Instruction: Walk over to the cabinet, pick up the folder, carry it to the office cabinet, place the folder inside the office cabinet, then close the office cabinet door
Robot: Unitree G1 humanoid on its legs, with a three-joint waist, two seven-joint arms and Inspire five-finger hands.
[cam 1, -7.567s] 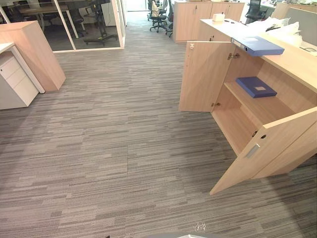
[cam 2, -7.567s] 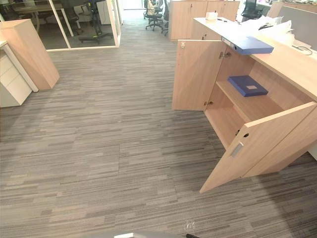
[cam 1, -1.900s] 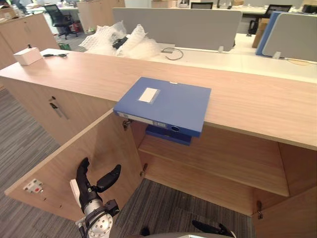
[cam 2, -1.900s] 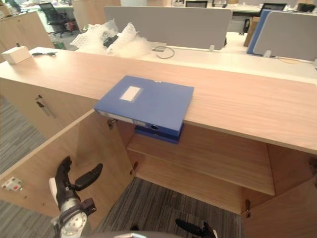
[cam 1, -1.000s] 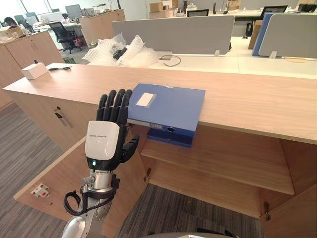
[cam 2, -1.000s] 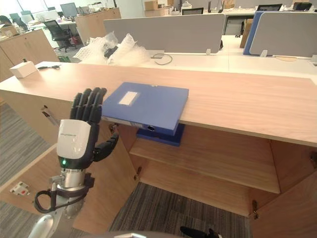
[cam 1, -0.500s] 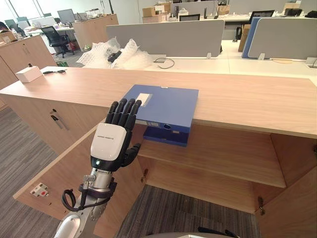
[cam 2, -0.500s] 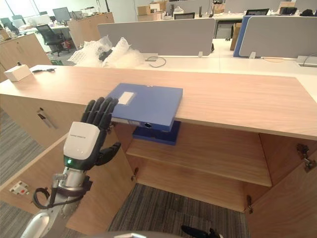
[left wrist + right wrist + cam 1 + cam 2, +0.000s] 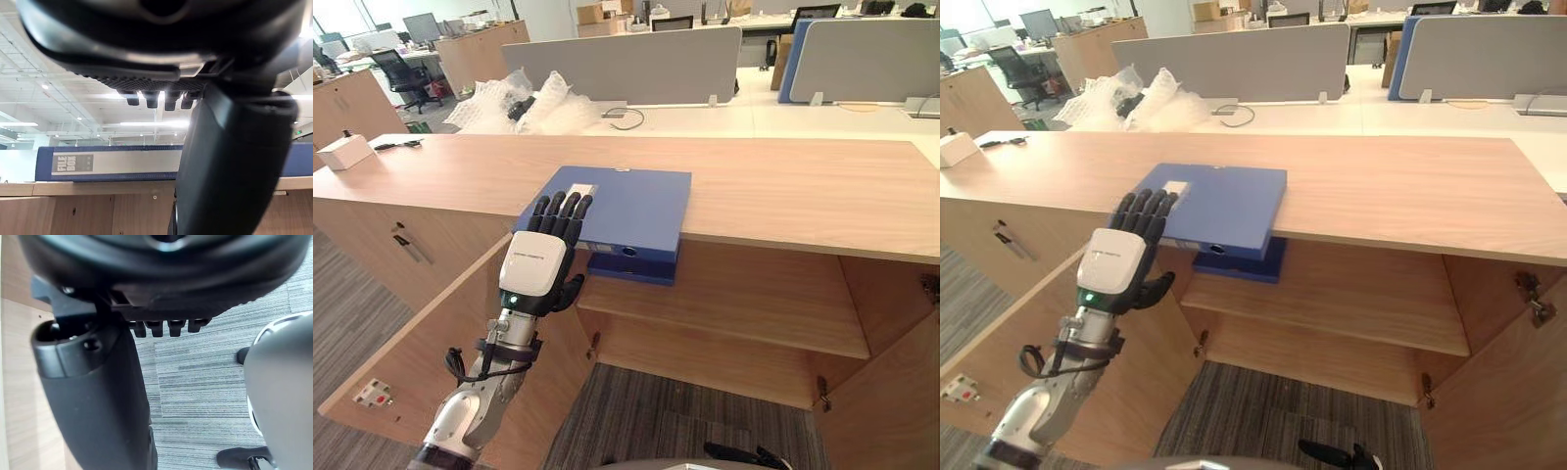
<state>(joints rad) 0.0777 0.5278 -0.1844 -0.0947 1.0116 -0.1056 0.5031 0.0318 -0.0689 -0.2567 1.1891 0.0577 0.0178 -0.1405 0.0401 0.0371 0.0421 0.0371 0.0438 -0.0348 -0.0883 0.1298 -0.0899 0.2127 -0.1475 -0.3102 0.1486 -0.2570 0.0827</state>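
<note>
On the wooden counter [image 9: 783, 186], a blue folder [image 9: 631, 201] is seen lying flat, its spine overhanging the front edge above the open office cabinet [image 9: 734, 294]. A second blue folder [image 9: 636, 266] is laid on the shelf [image 9: 744, 308] inside, directly beneath the first. The left hand [image 9: 538, 272] is raised in front of the folder's near left corner with fingers [image 9: 146, 100] held straight and the thumb spread; nothing is grasped, and whether the fingertips touch the folder cannot be told. In the left wrist view the labelled spine is faced squarely across the counter edge. The right hand [image 9: 98, 391] is hung low over the grey carpet [image 9: 205, 382], its fingers relaxed and empty. The cabinet's left door [image 9: 421, 362] is swung wide open beside the left arm. Bubble wrap [image 9: 524, 98] is placed on the white desk behind the counter, and a small white box [image 9: 342, 152] at the left end of the counter.
</note>
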